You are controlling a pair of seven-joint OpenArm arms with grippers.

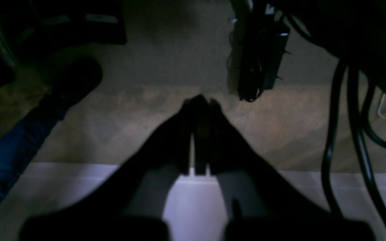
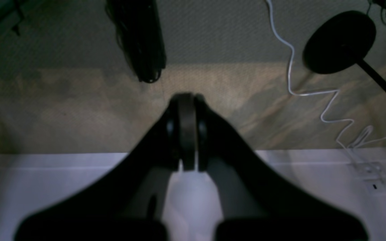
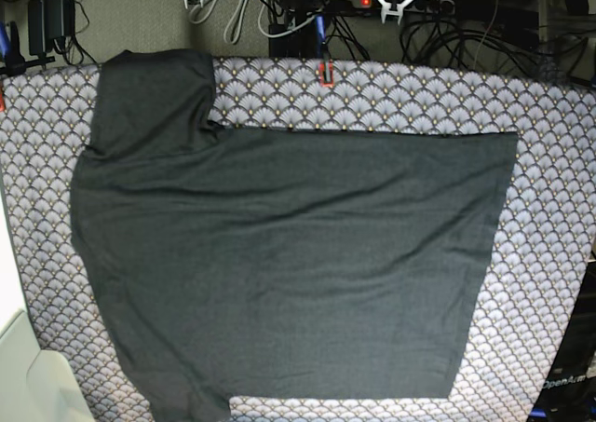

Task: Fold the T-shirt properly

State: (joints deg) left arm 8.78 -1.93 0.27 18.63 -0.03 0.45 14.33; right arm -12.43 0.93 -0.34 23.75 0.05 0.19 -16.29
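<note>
Left gripper (image 1: 199, 100): fingers pressed together, nothing between them, out past the table edge (image 1: 62, 167) over carpet. Right gripper (image 2: 187, 98): likewise closed and empty. T-shirt (image 3: 289, 273) lies flat, plain side up, on the scallop-patterned cloth (image 3: 549, 217), one sleeve toward its far-left corner.

T-shirt (image 3: 279, 264) flat on scallop-patterned cloth (image 3: 549, 208)

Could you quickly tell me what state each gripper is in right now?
Left gripper: shut, holding nothing, away from the T-shirt.
Right gripper: shut, holding nothing.
</note>
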